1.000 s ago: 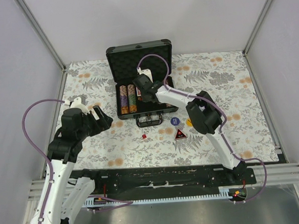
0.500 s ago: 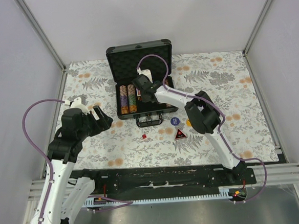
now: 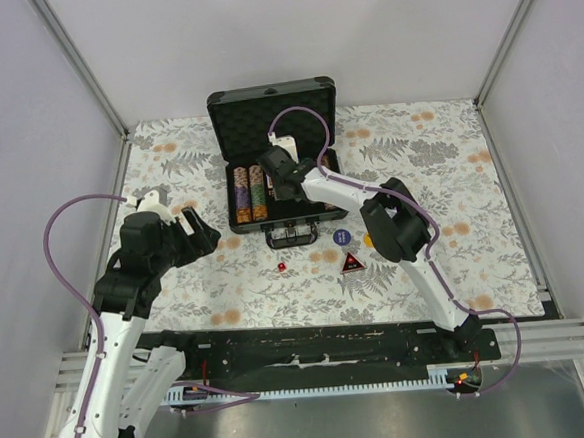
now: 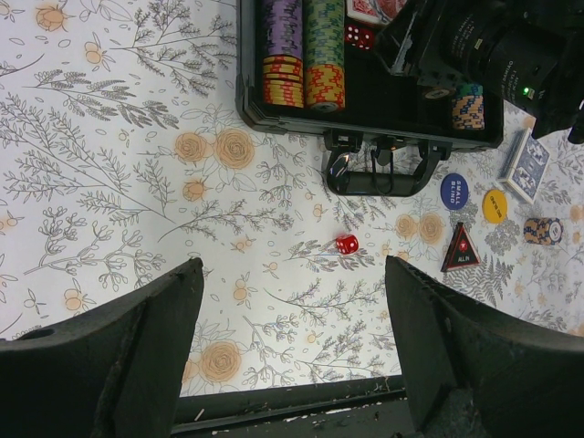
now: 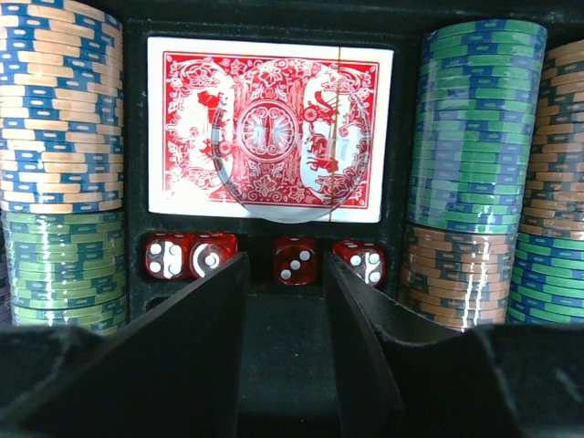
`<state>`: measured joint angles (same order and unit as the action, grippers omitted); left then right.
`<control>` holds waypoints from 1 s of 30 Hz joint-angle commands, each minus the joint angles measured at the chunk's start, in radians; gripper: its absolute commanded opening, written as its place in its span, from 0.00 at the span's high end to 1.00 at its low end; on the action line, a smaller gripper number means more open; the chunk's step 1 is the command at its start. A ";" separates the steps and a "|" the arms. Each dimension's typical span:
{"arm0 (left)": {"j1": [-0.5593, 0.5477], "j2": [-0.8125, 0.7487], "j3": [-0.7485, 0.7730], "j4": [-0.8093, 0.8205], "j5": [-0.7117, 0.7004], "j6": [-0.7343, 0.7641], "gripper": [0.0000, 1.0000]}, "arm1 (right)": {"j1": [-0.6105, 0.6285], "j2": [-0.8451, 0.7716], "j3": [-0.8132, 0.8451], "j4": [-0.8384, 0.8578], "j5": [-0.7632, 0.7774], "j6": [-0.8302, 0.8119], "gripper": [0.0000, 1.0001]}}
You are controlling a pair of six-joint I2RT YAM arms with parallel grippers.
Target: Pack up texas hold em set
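The dark grey briefcase (image 3: 272, 105) lies open at the back, lid up. Rows of chips (image 3: 250, 192) fill its left side. My right gripper (image 3: 281, 180) is low inside the case, open and empty. In the right wrist view its tips (image 5: 285, 263) face a row of red dice (image 5: 295, 260) below the red deck (image 5: 270, 128), with chip stacks (image 5: 474, 128) on both sides. My left gripper (image 3: 201, 233) is open and empty, left of the case above the table. One red die (image 3: 279, 267) lies on the table; it also shows in the left wrist view (image 4: 347, 244).
On the table in front of the case lie a blue button (image 3: 341, 237), a yellow button (image 3: 370, 240) and a triangular all-in marker (image 3: 352, 264). The left wrist view also shows the blue deck (image 4: 526, 164), a short chip stack (image 4: 542, 230) and the case handle (image 4: 379, 173).
My right gripper has opened slightly inside the case. The left arm and the loose pieces on the table have not moved.
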<state>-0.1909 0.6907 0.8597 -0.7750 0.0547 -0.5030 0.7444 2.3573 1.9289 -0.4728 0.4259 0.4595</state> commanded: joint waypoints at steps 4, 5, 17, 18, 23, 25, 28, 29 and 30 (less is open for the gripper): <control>0.005 -0.010 -0.010 0.025 -0.006 0.006 0.14 | -0.007 -0.044 0.025 -0.020 0.074 0.008 0.58; 0.005 -0.010 -0.005 0.025 -0.004 0.004 0.14 | -0.007 -0.050 0.025 -0.021 0.076 0.008 0.58; 0.005 -0.007 -0.008 0.025 -0.007 0.007 0.14 | 0.000 -0.107 -0.002 -0.010 0.094 0.021 0.60; 0.005 -0.005 -0.007 0.026 -0.007 0.009 0.14 | 0.001 -0.108 -0.002 -0.007 0.103 0.019 0.61; 0.005 -0.003 -0.010 0.026 -0.009 0.011 0.14 | 0.004 -0.101 0.002 0.003 0.080 0.010 0.79; 0.005 -0.003 -0.010 0.026 -0.010 0.014 0.14 | 0.004 -0.093 0.005 0.010 0.054 0.007 0.87; 0.005 -0.002 -0.011 0.025 -0.012 0.015 0.14 | 0.006 -0.075 0.015 0.013 0.014 0.004 0.93; 0.005 -0.002 -0.010 0.025 -0.010 0.015 0.14 | 0.006 -0.069 0.019 0.013 0.004 0.004 0.94; 0.005 -0.003 -0.010 0.025 -0.012 0.015 0.14 | 0.006 -0.061 0.021 0.014 -0.001 0.004 0.95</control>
<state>-0.1909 0.6910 0.8497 -0.7753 0.0540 -0.5026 0.7483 2.3035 1.9247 -0.4812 0.4641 0.4698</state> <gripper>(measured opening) 0.862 0.071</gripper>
